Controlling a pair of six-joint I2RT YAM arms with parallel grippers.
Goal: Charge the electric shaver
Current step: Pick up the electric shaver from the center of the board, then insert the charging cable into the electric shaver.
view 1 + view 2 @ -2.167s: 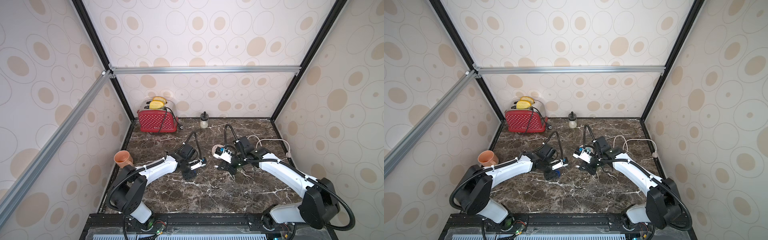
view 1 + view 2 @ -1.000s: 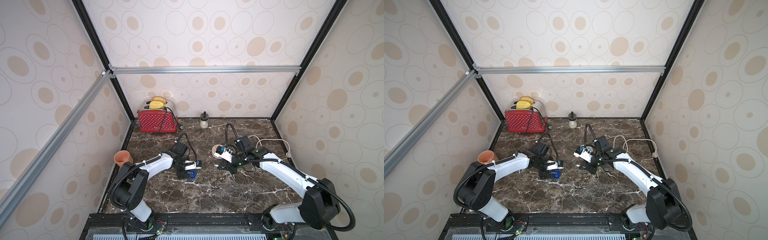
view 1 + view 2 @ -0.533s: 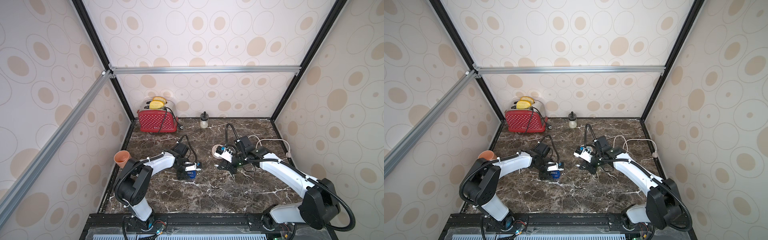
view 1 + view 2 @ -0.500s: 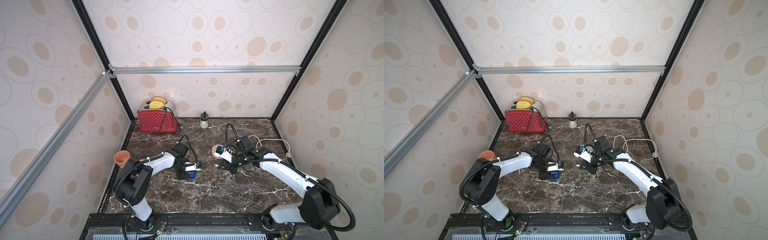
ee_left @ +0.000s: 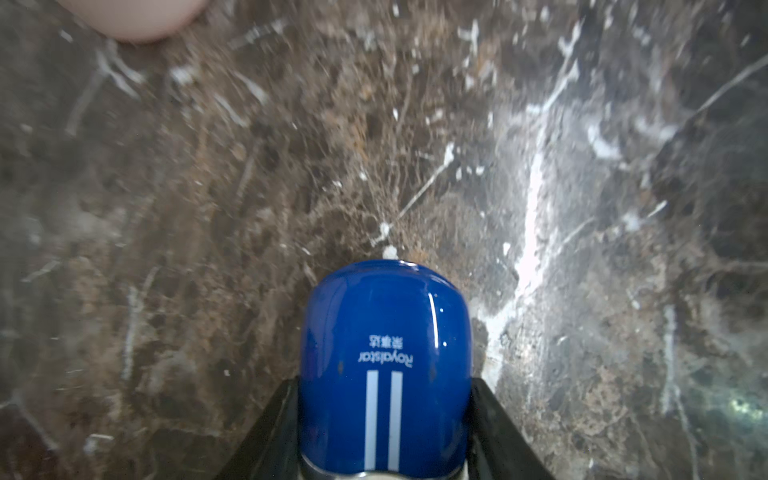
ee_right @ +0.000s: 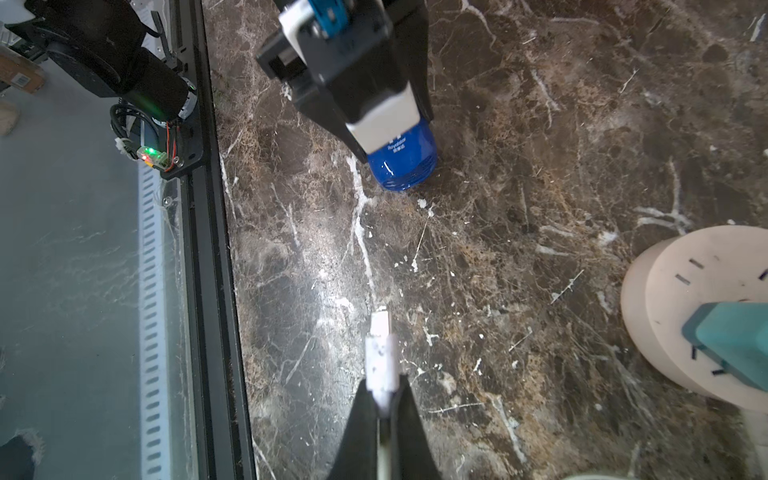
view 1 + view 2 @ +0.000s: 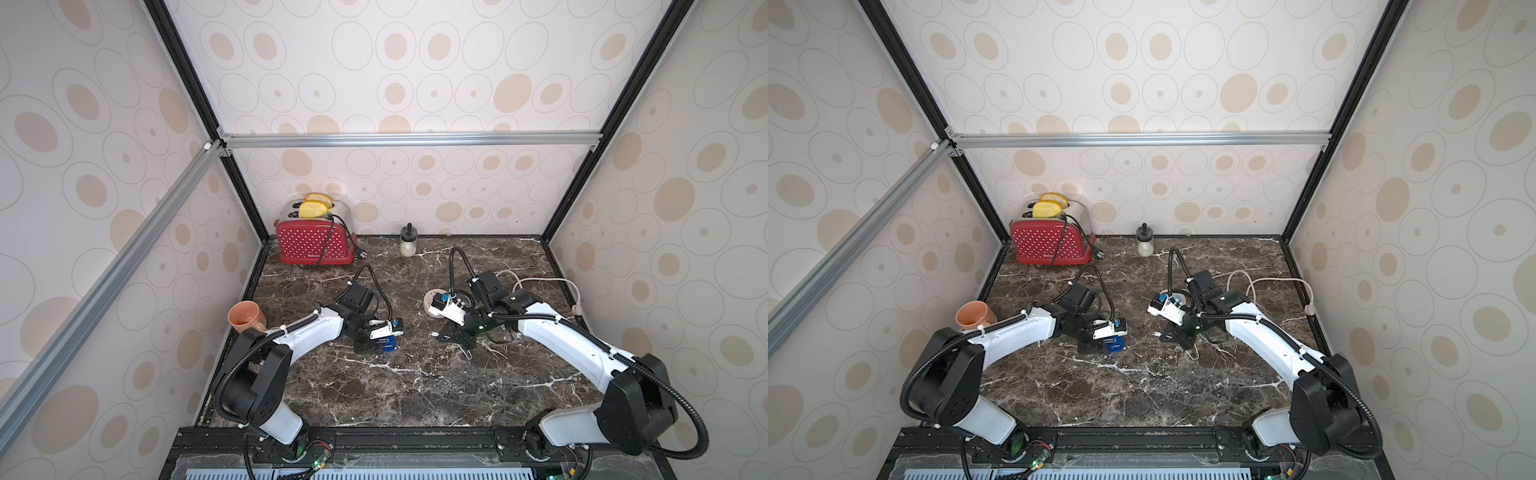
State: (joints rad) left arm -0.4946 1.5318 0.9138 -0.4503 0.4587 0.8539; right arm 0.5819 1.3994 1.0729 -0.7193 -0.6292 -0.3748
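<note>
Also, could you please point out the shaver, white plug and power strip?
shaver (image 5: pixel 384 353): left wrist view, blue face.
white plug (image 6: pixel 380 361): right wrist view, white body.
power strip (image 6: pixel 723 249): right wrist view, top face.

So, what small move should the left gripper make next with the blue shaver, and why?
Probably lift the shaver a little off the table. The left gripper looks closed against both its sides. The right gripper is shut on the white cable plug, apart from the shaver, so raising it should help them meet.
</note>
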